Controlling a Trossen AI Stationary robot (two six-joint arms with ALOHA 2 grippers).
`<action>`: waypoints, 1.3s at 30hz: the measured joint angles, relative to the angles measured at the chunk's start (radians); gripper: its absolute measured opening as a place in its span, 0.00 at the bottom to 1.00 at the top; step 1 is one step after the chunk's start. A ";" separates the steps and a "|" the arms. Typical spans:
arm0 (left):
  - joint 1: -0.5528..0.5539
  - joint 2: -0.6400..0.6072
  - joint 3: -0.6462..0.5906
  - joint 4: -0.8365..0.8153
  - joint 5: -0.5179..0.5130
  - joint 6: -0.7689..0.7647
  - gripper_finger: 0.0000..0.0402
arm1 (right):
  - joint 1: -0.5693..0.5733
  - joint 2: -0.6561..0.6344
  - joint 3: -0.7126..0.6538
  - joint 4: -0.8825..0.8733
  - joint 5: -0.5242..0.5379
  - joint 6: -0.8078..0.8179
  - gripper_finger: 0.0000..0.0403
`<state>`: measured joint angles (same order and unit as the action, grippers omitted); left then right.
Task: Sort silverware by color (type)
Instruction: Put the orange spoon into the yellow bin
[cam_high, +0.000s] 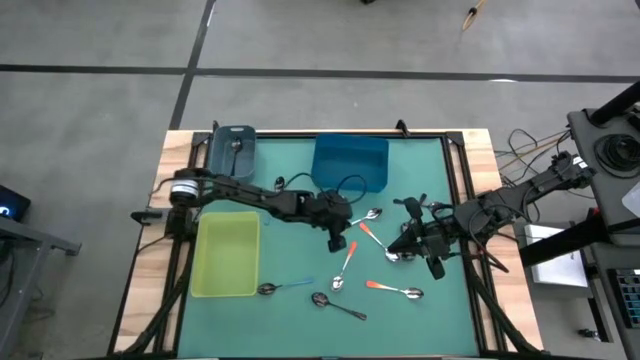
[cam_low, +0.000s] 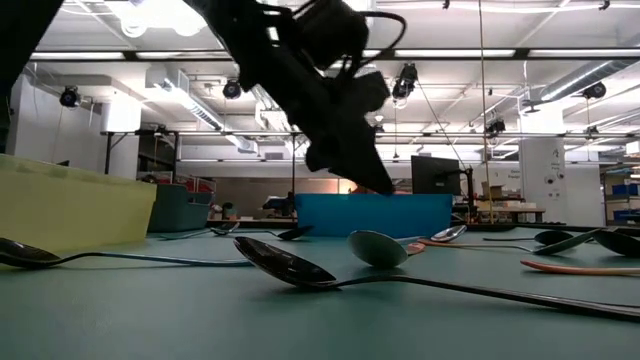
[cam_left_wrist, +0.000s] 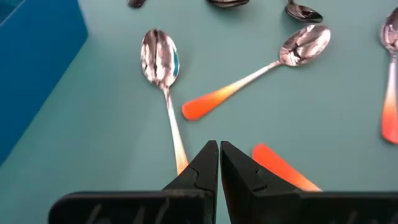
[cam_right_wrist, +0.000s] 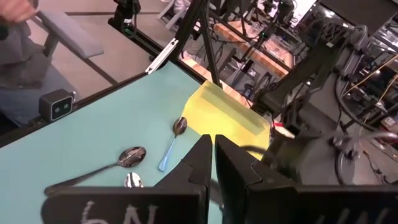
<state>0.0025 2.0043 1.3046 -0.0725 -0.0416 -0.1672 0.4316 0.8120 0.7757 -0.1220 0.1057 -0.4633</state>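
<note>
Several small spoons lie flat on the green mat (cam_high: 300, 240). Orange-handled ones (cam_high: 372, 228) (cam_high: 346, 262) (cam_high: 395, 289) lie at the middle. A light-blue-handled one (cam_high: 285, 288) and an all-dark one (cam_high: 337, 305) lie near the front. My left gripper (cam_high: 338, 243) is shut and slants down above the orange-handled spoons (cam_left_wrist: 163, 68) (cam_left_wrist: 273, 65). Its tips (cam_low: 378, 186) are clear of the mat. My right gripper (cam_high: 398, 246), also shut, is held high over the mat's right part (cam_right_wrist: 213, 146).
A yellow bin (cam_high: 226, 256) stands at the left. A blue bin (cam_high: 350, 162) and a grey-teal bin (cam_high: 232, 150) holding a dark spoon stand at the back. In the right wrist view a person's sleeve (cam_right_wrist: 18, 37) shows beyond the table.
</note>
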 joint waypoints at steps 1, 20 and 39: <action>0.000 0.014 0.013 0.000 -0.002 0.005 0.00 | 0.000 0.000 0.000 0.000 0.000 0.000 0.03; 0.000 0.124 0.057 0.089 -0.133 0.089 0.03 | 0.000 0.000 0.000 -0.007 0.000 -0.006 0.03; 0.000 0.182 0.057 0.114 -0.177 0.065 0.41 | 0.000 0.000 0.000 -0.023 0.001 -0.013 0.03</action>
<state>0.0025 2.1866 1.3613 0.0414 -0.2184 -0.1027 0.4316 0.8124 0.7757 -0.1446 0.1062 -0.4763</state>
